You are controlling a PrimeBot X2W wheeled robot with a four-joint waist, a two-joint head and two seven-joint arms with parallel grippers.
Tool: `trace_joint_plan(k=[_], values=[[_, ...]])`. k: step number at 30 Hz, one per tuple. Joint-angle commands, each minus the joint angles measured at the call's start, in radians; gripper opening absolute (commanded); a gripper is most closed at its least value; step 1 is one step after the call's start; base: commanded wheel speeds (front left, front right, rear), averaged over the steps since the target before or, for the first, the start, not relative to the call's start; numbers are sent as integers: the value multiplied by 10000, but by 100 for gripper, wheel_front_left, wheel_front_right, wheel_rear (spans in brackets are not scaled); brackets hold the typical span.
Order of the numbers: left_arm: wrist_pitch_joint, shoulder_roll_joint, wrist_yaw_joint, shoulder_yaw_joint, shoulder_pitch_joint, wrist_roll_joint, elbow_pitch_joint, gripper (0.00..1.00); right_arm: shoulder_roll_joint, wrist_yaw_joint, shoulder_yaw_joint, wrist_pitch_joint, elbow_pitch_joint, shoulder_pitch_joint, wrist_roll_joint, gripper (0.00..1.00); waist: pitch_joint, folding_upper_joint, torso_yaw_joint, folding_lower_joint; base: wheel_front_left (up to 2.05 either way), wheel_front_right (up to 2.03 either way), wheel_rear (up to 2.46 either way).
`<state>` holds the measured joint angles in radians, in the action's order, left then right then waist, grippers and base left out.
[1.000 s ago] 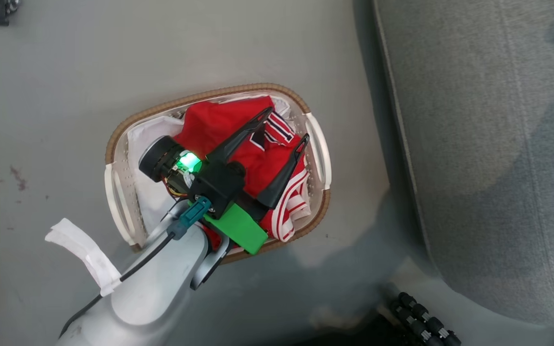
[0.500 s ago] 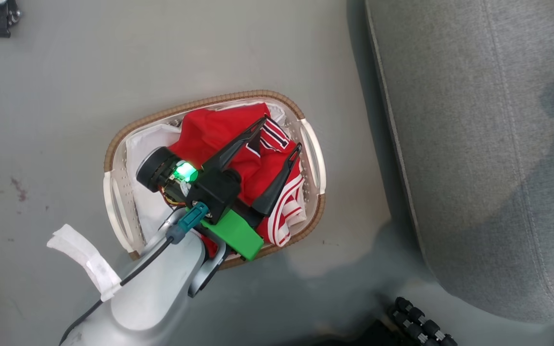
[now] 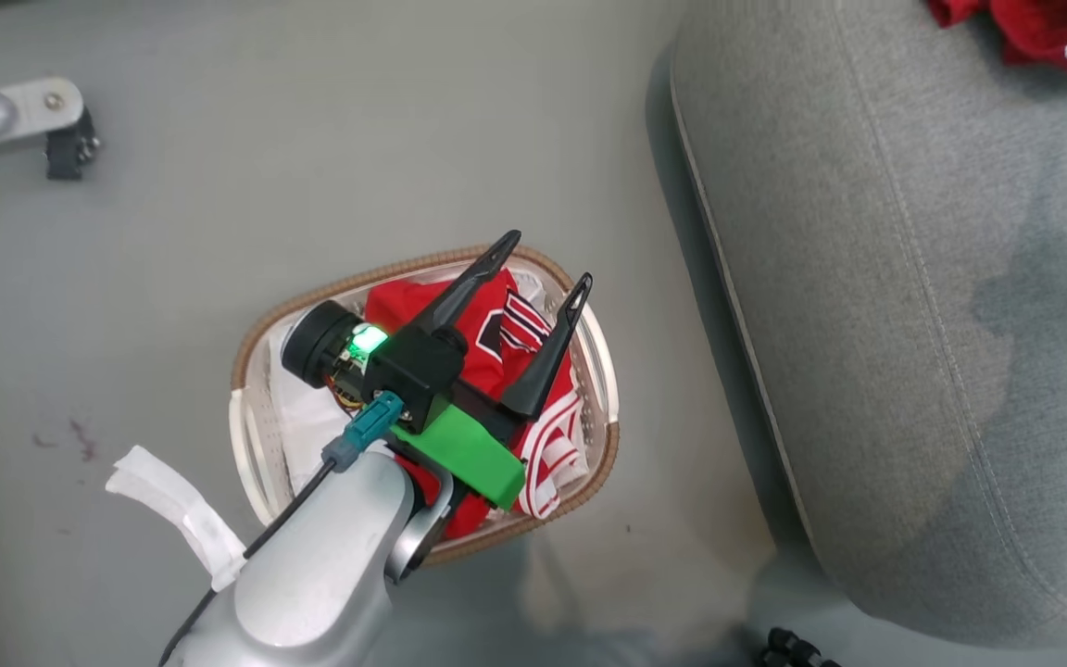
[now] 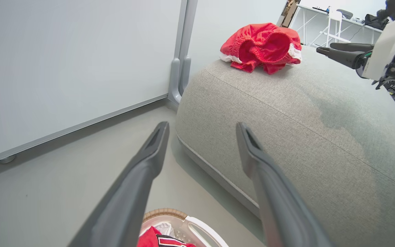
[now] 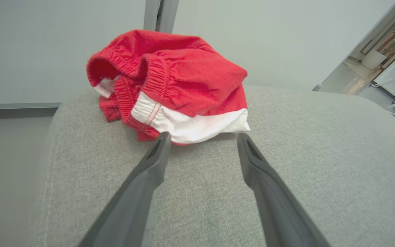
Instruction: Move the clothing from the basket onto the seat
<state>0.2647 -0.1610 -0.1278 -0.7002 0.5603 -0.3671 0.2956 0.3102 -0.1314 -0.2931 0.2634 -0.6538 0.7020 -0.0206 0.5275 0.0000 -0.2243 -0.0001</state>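
The white basket point(image 3: 260, 463) with a brown woven rim stands on the floor. It holds red clothing point(image 3: 487, 324) with white stripe trim on a white liner. My left gripper point(image 3: 549, 259) hangs open above it, nothing between its fingers. The basket's rim point(image 4: 165, 212) shows below those fingers in the left wrist view. On the grey seat point(image 3: 867, 278) lies a pair of red shorts point(image 5: 183, 75), bunched up. My right gripper point(image 5: 203, 137) is open just in front of the shorts, its tips short of the white hem. The left wrist view shows the shorts point(image 4: 262, 46) and right gripper point(image 4: 324, 48).
A metal leg with a caster point(image 3: 33, 111) stands on the floor at the far left. Dark wheel rollers show by the seat's near corner. A white wall panel with a grey post point(image 4: 180, 68) stands behind the seat.
The head camera has shifted, bringing the red shorts on the seat into view at the top right. My left gripper stays open over the basket. The right gripper has opened.
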Motion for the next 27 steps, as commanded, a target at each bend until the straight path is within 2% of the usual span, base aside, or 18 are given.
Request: trace_joint_plan(k=[1,6,11,21,27], values=[[-5,31,-44,108,-213,-23,-9,100,78,14,100,20,86,-125,-134,100,-875,0,283,1,0,0,0],[-5,184,-40,1038,-617,-23,-216,100,239,14,570,20,224,29,-507,100,-1824,0,811,1,0,0,0],[-5,392,-35,2481,-1326,183,-391,100,-116,14,993,20,171,63,-945,100,-2585,0,1328,1,0,0,0],[-7,785,-32,5097,-3059,472,-140,100,-1535,14,2173,20,439,-807,-1324,100,-3720,0,2121,1,0,0,0],[-5,1001,-33,5980,-4058,692,6,100,-2209,14,2608,20,1050,-1972,-1614,100,-4267,0,2436,1,0,0,0]])
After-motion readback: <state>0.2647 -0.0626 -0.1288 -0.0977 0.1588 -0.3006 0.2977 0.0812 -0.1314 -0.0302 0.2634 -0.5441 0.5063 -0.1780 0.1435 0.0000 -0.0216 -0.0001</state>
